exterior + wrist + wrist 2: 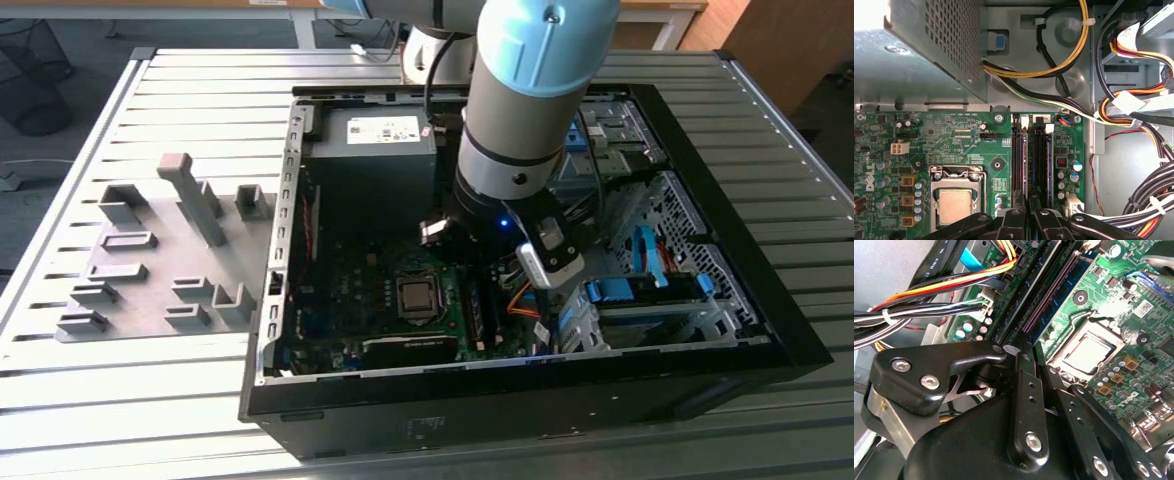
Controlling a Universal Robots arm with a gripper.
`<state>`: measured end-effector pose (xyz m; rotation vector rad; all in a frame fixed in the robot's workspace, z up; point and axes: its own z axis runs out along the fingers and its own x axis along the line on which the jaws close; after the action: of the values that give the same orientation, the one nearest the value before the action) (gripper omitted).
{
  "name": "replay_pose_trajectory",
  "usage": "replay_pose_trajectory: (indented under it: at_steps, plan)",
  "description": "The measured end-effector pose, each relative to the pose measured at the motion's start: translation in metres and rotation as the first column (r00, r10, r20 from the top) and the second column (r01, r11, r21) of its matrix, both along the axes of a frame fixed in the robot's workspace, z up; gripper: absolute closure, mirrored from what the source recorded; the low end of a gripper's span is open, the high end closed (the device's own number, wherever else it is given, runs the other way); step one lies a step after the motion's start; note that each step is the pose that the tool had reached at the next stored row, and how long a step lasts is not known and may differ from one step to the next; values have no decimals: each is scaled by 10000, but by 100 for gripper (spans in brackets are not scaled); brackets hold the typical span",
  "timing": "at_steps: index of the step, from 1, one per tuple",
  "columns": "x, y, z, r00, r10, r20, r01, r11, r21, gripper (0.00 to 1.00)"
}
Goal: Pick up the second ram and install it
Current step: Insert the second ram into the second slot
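The gripper (pixel 1028 220) sits over the motherboard's (pixel 974 150) memory slots (pixel 1033 160) — fingers (pixel 1026 405) nearly together. Whether they clasp the second ram I cannot tell — the grip point is hidden.

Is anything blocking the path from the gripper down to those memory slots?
Nothing visible does. The gripper sits directly at the memory slots; the cables run beside them, not across.

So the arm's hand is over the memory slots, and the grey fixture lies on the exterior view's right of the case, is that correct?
No: the grey fixture lies on the exterior view's left of the case; the rest holds.
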<state>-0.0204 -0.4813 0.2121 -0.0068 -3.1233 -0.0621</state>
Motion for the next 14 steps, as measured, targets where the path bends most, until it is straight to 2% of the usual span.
replay_pose_trajectory:
  at_steps: [8,9,10,11,14]
  plan:
    - [0,-1,-4,10000,0,0,0,10000,-5,85]
    - [0,-1,-5,10000,-1,-1,1,10000,-2,80]
    - [0,0,-7,10000,0,0,0,10000,0,80]
    - [0,0,-7,10000,0,0,0,10000,-1,73]
    - [0,0,-3,10000,0,0,0,10000,-1,73]
